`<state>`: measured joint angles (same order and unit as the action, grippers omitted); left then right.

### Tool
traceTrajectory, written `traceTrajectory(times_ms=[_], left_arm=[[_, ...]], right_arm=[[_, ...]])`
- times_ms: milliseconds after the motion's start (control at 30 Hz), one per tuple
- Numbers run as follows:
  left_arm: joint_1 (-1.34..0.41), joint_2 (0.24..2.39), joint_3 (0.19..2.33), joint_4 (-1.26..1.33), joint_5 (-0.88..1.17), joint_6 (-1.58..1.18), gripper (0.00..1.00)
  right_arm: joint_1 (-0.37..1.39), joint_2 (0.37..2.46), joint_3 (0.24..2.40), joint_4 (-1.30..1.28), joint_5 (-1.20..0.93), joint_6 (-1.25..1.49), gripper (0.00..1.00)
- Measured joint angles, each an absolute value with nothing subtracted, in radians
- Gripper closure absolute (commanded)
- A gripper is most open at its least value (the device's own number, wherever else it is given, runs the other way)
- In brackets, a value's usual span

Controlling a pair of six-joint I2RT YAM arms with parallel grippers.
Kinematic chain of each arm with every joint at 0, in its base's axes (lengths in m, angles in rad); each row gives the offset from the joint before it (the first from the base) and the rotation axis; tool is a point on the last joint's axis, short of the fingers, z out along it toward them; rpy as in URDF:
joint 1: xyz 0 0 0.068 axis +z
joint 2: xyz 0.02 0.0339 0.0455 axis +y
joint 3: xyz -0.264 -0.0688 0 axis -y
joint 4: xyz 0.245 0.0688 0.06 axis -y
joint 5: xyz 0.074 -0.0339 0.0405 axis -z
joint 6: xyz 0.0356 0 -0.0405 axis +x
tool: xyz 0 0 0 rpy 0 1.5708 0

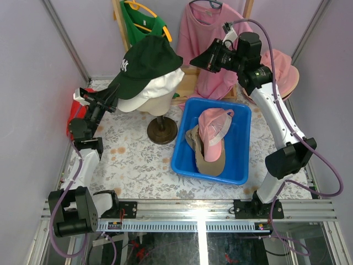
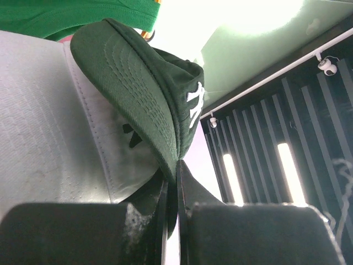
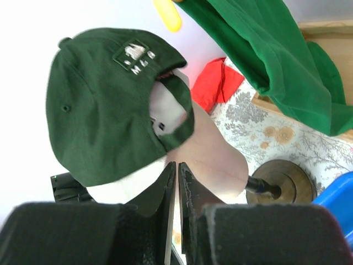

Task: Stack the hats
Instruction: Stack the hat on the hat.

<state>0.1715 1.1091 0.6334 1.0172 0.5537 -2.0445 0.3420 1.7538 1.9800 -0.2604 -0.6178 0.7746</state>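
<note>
Pinching the dark green cap's (image 2: 138,94) brim, the left gripper (image 2: 175,175) is clamped shut. The right gripper (image 3: 177,172) has its fingers almost together and empty, near the cap's back. That cap sits on a white cap (image 1: 160,88) on the mannequin head (image 3: 215,160), so stacking seems begun. A pink cap (image 1: 214,124) and a tan hat (image 1: 212,160) wait in the blue bin (image 1: 242,110) to the right. A pink hat (image 1: 284,69) at far right is half hidden behind the arm.

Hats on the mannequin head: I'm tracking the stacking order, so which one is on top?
The dark green cap with the white logo; it sits over the white cap, its brim pinched by the left claw.
</note>
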Motion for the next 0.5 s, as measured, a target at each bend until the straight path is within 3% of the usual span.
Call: traceTrajectory(times_ms=[67,167,267,500], left_arm=[[0.171,1.11,0.627,1.022,0.55,-2.045,1.0],[0.171,1.121,0.626,1.042,0.55,-2.045,1.0],[0.171,1.145,0.626,1.081,0.554,-2.045,1.0],[0.172,1.224,0.634,1.206,0.571,-2.045,1.0]], right_arm=[[0.342,1.751,1.953,-0.26,-0.618,0.77,0.85],[0.342,1.753,1.934,-0.271,-0.617,0.766,0.68],[0.342,1.754,1.936,-0.276,-0.613,0.768,0.59],[0.342,1.807,2.025,-0.272,-0.602,0.784,0.5]])
